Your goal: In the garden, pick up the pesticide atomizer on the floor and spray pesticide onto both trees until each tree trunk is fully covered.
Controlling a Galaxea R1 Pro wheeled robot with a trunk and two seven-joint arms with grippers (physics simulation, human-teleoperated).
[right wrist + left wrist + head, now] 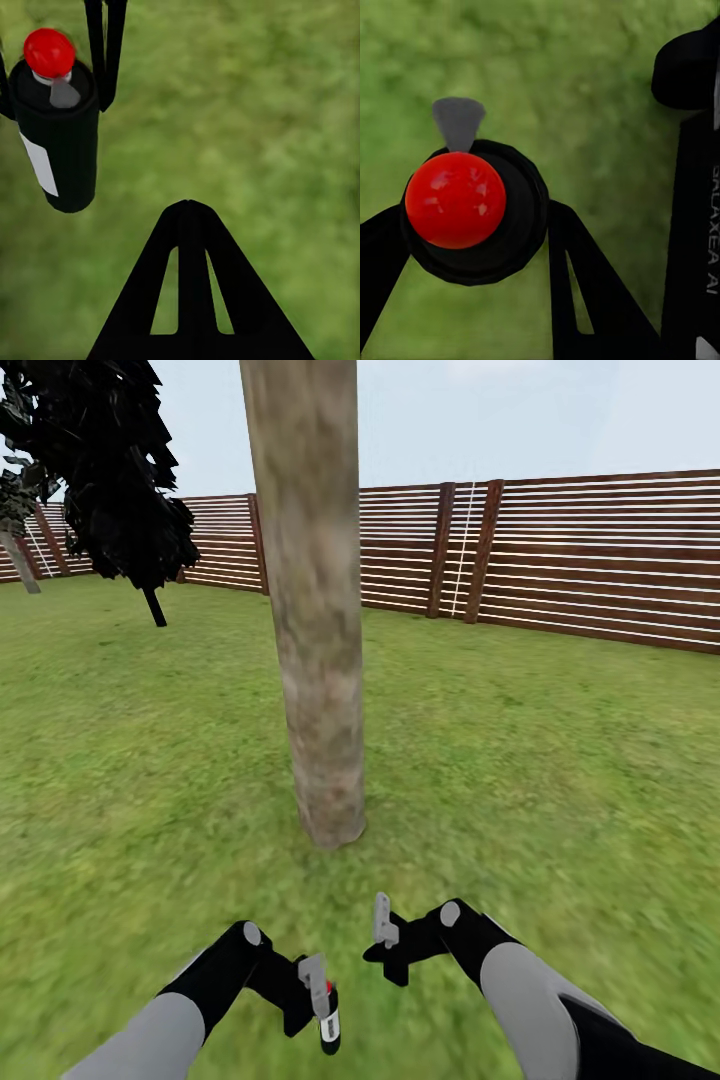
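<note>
Nearest the robot, the left gripper (pixel 318 992) is closed around the pesticide atomizer (pixel 328 1022), a small black cylinder with a white label patch, a red ball cap and a grey nozzle. In the left wrist view the atomizer (pixel 472 214) is seen end-on: the glossy red cap (pixel 455 199) sits on the round black body, the grey nozzle (pixel 457 121) juts past it, and a black finger (pixel 585 292) presses on each side of the body. The right wrist view shows the same can (pixel 58 139) hanging clear of the grass, thin black fingers (pixel 105 45) flanking it.

Just beside it, nearer the tree trunk (pixel 315 610), the right gripper (pixel 385 940) holds nothing. In its own camera, the right gripper (pixel 191 281) appears as a single dark triangular shape with two slots, its fingers folded together with no gap between them.

The floor (pixel 520 780) is mottled, blurry green grass with nothing lying between the grippers and the trunk. The trunk rises from the lawn straight ahead of both grippers, a thick, smooth column, grey-brown smeared with dull green, leaning slightly, much wider than either gripper, and running out of view at the top.

Well behind the trunk and to its left stands a dark, ragged-leaved tree (pixel 110 470) on a thin black stem. Farthest back, a brown fence (pixel 580 560) of horizontal slats with darker upright posts rings the lawn behind the trunk, under a pale sky.
</note>
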